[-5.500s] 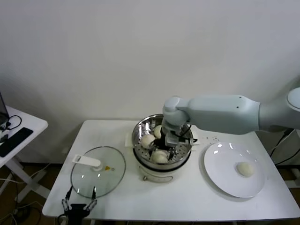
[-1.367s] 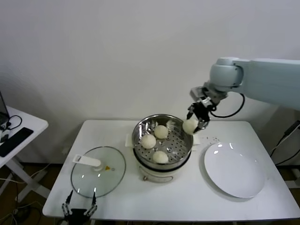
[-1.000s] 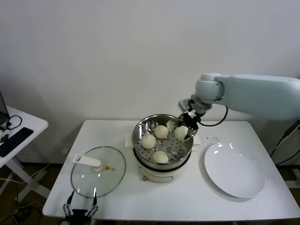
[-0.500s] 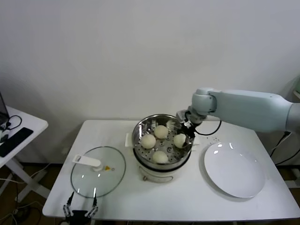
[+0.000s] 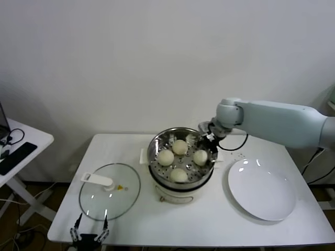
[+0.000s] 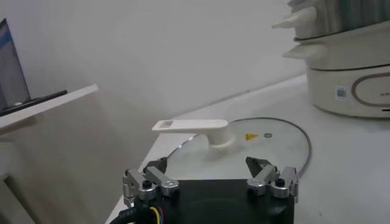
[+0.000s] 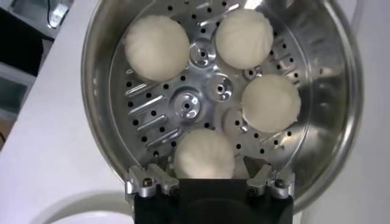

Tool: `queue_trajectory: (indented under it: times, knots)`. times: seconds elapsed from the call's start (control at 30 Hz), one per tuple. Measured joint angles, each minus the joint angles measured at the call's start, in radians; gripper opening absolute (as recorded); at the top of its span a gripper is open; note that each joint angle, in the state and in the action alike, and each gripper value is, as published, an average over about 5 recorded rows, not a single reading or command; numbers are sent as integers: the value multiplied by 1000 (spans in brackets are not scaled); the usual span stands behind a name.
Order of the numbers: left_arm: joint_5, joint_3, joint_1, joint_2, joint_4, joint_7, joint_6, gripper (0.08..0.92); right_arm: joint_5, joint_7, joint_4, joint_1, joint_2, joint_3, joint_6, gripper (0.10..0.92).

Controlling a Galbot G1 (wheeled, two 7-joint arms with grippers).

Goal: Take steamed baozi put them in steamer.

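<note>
The steamer (image 5: 155,148) stands mid-table, a shiny steel pot on a cream base. Four cream-white baozi lie on its perforated bottom: back (image 5: 180,147), left (image 5: 166,157), right (image 5: 200,157) and front (image 5: 178,175). My right gripper (image 5: 210,143) hovers over the steamer's right rim, open, just above the right baozi. In the right wrist view the gripper (image 7: 208,176) straddles that baozi (image 7: 204,152) with its fingers apart from it; the other buns (image 7: 156,47) (image 7: 244,38) (image 7: 270,102) lie beyond. My left gripper (image 5: 89,235) is parked open at the table's front left edge.
A white round plate (image 5: 261,189) lies bare to the right of the steamer. The glass lid (image 5: 110,192) with a white handle lies at the left, just ahead of my left gripper (image 6: 207,164) in the left wrist view (image 6: 244,143). A side table (image 5: 21,144) stands far left.
My right gripper carried the last baozi from above the plate side down into the steamer, let it go on the right, and has lifted slightly. The plate is now bare.
</note>
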Motion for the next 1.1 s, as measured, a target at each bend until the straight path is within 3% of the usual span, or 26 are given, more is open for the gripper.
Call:
queue_trajectory:
  times: [0.3, 0.53, 0.87, 1.1]
  knots:
    - [0, 1, 2, 0, -10, -1, 1, 823, 86, 21, 52, 84, -67, 10, -15, 823]
    - [0, 2, 9, 3, -18, -3, 0, 823, 165, 168, 151, 30, -201, 139, -45, 823]
    - [5, 17, -2, 5, -17, -2, -5, 823, 244, 508, 347, -410, -432, 600, -13, 823]
    - [3, 23, -12, 4, -6, -2, -17, 823, 210, 687, 464, -869, -460, 1055, 56, 823]
